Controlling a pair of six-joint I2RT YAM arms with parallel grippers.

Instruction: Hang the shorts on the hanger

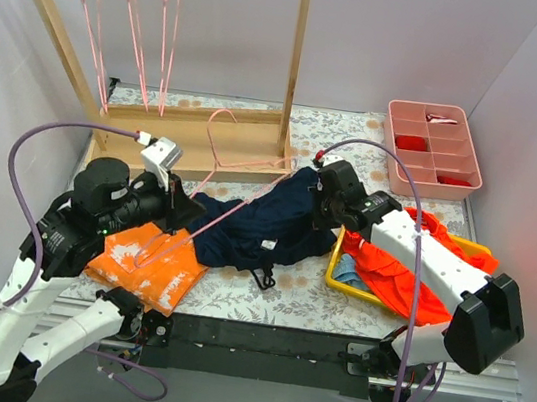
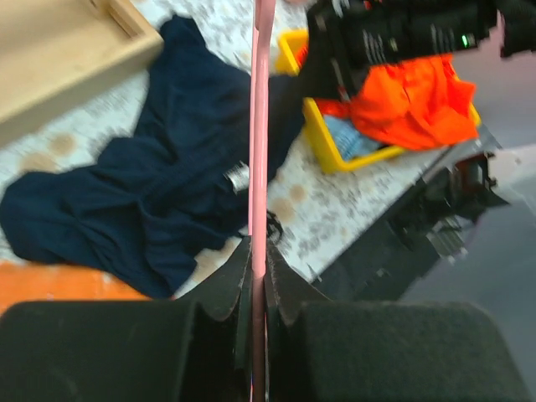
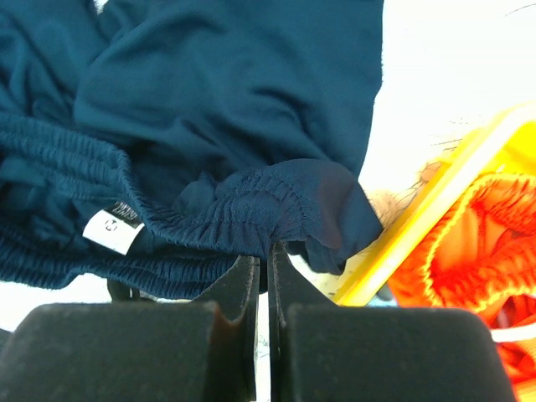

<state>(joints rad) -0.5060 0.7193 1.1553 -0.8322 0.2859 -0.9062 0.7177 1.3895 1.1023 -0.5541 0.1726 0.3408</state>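
Note:
The navy shorts (image 1: 265, 223) lie crumpled mid-table; they also show in the left wrist view (image 2: 159, 197). A pink wire hanger (image 1: 224, 112) lies slanted over them, its hook toward the wooden rack. My left gripper (image 1: 184, 211) is shut on the hanger's wire (image 2: 258, 126), which runs straight out between the fingers (image 2: 258, 251). My right gripper (image 1: 320, 209) is shut on the shorts' elastic waistband (image 3: 276, 205) at their right end, pinched at the fingertips (image 3: 268, 255). A small white label (image 3: 113, 228) shows inside the waistband.
A wooden rack (image 1: 296, 53) at the back carries three more pink hangers (image 1: 124, 18). An orange cloth with white blotches (image 1: 148, 264) lies front left. A yellow basket (image 1: 342, 283) with orange-red clothes (image 1: 389, 275) sits under the right arm. A pink compartment tray (image 1: 434, 145) stands back right.

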